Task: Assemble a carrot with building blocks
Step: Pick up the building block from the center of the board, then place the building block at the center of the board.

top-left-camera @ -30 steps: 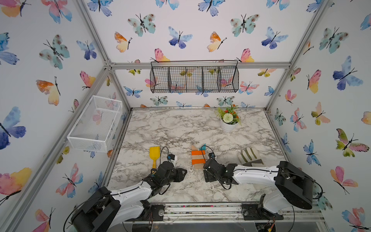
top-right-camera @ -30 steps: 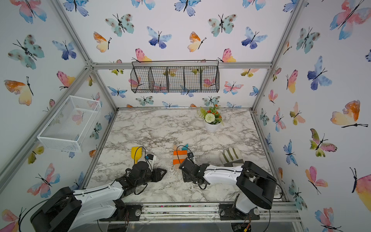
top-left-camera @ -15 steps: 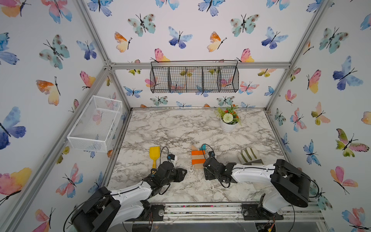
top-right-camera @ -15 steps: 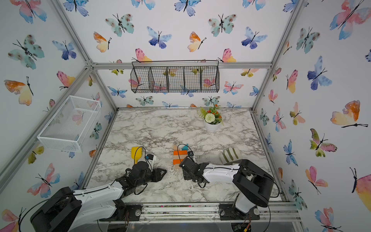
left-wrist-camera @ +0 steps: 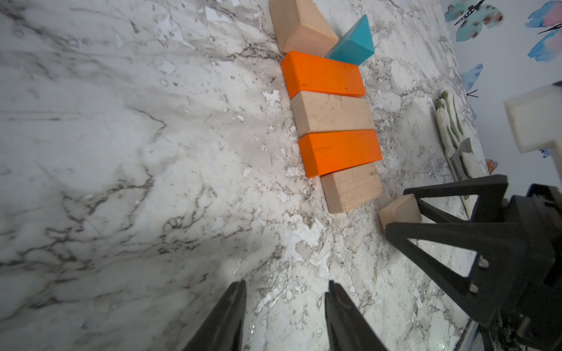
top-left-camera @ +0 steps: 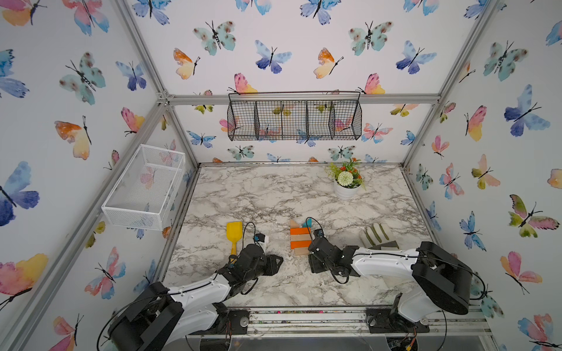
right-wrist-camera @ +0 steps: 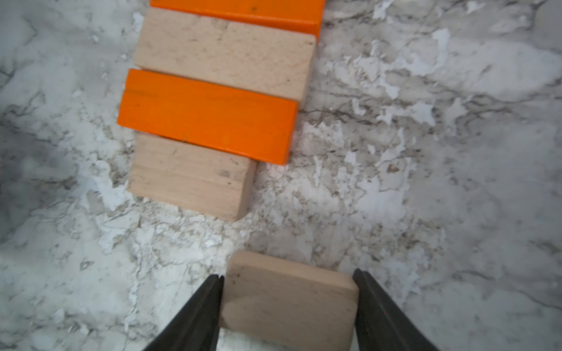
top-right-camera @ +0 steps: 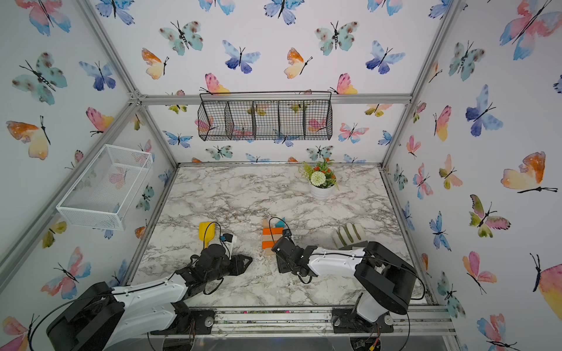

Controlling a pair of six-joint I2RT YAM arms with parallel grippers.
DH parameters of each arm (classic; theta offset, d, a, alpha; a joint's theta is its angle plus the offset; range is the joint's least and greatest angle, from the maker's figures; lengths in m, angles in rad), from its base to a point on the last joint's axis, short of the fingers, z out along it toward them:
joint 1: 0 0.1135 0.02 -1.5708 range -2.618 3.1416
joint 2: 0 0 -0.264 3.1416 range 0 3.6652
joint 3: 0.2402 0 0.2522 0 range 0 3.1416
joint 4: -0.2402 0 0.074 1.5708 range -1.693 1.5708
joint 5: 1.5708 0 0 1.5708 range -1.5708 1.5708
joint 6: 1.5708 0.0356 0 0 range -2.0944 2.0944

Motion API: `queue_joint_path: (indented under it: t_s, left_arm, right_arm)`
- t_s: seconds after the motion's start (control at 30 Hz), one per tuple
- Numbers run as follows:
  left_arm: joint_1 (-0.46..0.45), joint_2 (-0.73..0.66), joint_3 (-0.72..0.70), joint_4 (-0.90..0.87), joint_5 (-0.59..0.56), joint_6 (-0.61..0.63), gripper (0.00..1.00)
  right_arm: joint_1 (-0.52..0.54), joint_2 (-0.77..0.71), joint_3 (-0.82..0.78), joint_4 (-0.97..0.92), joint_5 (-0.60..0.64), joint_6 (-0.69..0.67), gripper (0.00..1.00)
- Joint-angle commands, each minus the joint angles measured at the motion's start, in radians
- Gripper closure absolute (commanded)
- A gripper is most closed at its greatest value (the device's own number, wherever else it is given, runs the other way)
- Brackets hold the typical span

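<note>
The carrot [top-left-camera: 300, 240] lies flat at the table's front centre. In the left wrist view it runs from a tan triangle [left-wrist-camera: 301, 27] and a teal triangle [left-wrist-camera: 352, 42] through an orange bar [left-wrist-camera: 322, 74], a tan bar [left-wrist-camera: 333, 114] and a second orange bar [left-wrist-camera: 340, 152] to a tan rectangle [left-wrist-camera: 351, 190]. A small tan block [right-wrist-camera: 289, 301] lies just off that end, apart from it. My right gripper [right-wrist-camera: 287, 273] is shut on the small block, a finger on each side. My left gripper [left-wrist-camera: 286, 284] stands open over bare marble, left of the carrot.
A yellow toy shovel [top-left-camera: 233, 232] lies behind the left arm. A striped glove [top-left-camera: 377, 234] lies behind the right arm, and a flower pot [top-left-camera: 345, 190] stands at the back right. A white wire basket [top-left-camera: 146, 188] and a black one [top-left-camera: 293, 120] hang on the walls.
The right gripper's jaws have shifted slightly but stayed about as far apart as before. The left arm has not moved.
</note>
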Motion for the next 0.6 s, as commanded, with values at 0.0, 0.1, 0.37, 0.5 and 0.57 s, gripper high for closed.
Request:
queue_joint_path:
  t_s: [0.0,0.1,0.37,0.5,0.57]
  left_arm:
    - [0.007,0.007,-0.005,0.018,0.001,0.016,0.52]
    - [0.007,0.006,-0.001,0.014,0.000,0.017,0.52]
    - [0.007,0.005,0.004,0.007,-0.002,0.018,0.52]
    - [0.007,0.008,0.002,0.007,-0.005,0.018,0.52]
    - [0.007,0.008,0.002,0.007,-0.003,0.018,0.52]
  right_arm:
    - [0.038,-0.006,0.044,0.013,-0.066,-0.007,0.48]
    - [0.048,0.017,0.056,0.062,-0.094,-0.020,0.47]
    - [0.049,0.091,0.094,0.073,-0.091,-0.028,0.46]
    - [0.049,0.102,0.104,0.068,-0.081,-0.027,0.45]
    - [0.049,0.107,0.104,0.066,-0.074,-0.026,0.44]
